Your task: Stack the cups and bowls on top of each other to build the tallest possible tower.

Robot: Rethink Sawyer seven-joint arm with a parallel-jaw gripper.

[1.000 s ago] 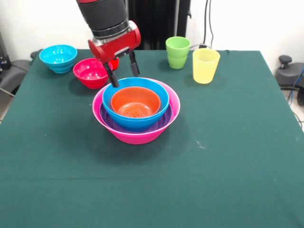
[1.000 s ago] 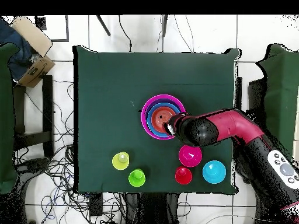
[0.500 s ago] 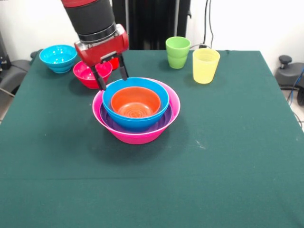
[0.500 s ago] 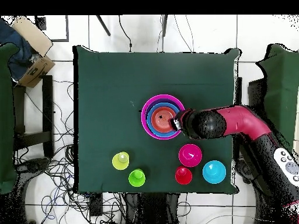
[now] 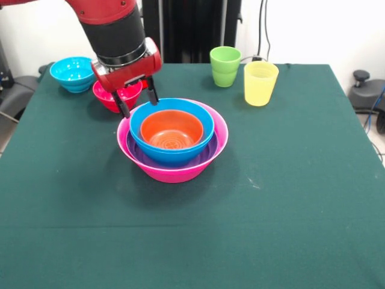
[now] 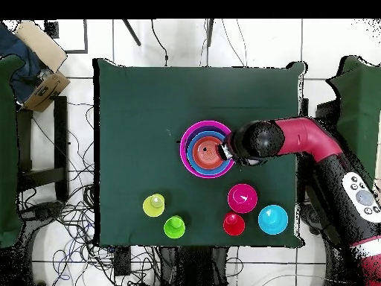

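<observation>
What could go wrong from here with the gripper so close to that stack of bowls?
The open gripper hangs empty right at the tower's rim; a sideways move might clip the pink bowl and shove the nest. The magenta bowl sits just behind the fingers and could get bumped toward the table edge.

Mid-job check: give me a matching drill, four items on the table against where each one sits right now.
Items:
1. orange bowl
2. yellow cup
3. cyan bowl
4. end effector

Places:
A. beside the green cup
B. innermost in the tower
C. at the tower's rim, empty
D. alone at a table corner

Pairs: 1-B, 2-A, 3-D, 4-C
</observation>
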